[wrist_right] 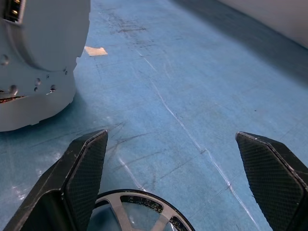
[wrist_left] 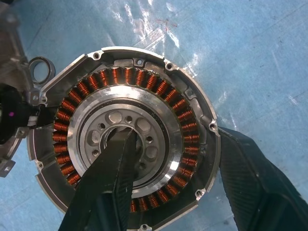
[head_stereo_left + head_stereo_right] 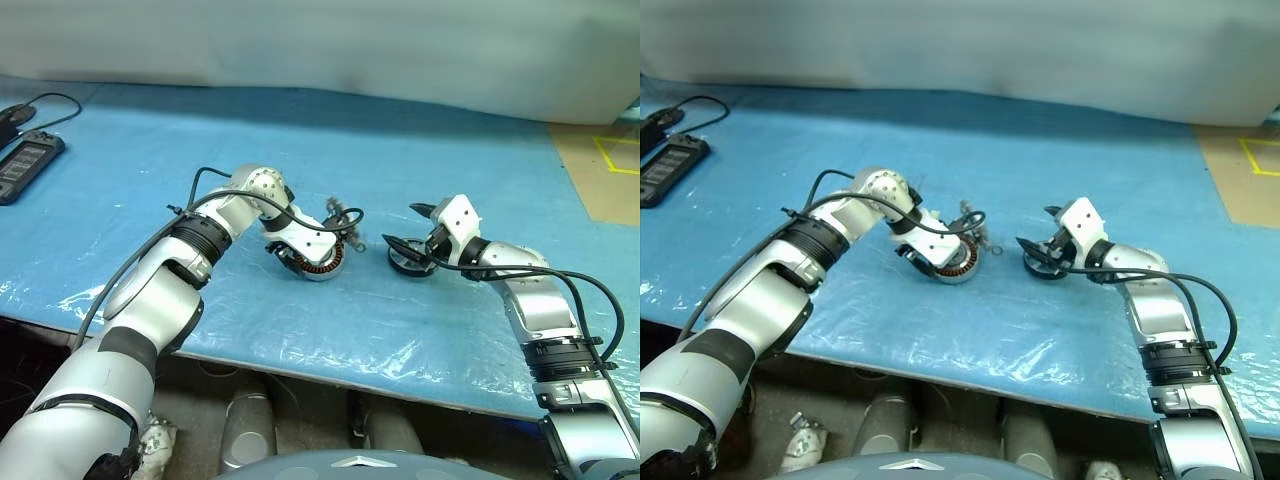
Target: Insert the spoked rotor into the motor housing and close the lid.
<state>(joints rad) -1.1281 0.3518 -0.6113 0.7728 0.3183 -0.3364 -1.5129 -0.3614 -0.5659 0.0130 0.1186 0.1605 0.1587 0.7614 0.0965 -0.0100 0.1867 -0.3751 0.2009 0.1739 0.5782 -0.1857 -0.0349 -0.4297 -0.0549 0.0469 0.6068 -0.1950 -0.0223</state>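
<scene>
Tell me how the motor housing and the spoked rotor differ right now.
The motor housing shows a ring of copper windings; the spoked rotor shows silver spokes inside a black rim. The left claw has one finger in the housing's centre hole and one outside its rim; the open right claw merely straddles the rotor. Both are round.

Blue plastic-covered table [image 3: 400,170]; pale wall [image 3: 330,50] behind; tan board [image 3: 600,175] with yellow tape [image 3: 615,155] at right

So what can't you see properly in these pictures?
- Motor housing: left wrist view, its near edge runs out of frame, and a finger of the left gripper covers its centre.
- Spoked rotor: right wrist view, cut off by the edge.
- Dark device: eye views, too small to identify.
</scene>
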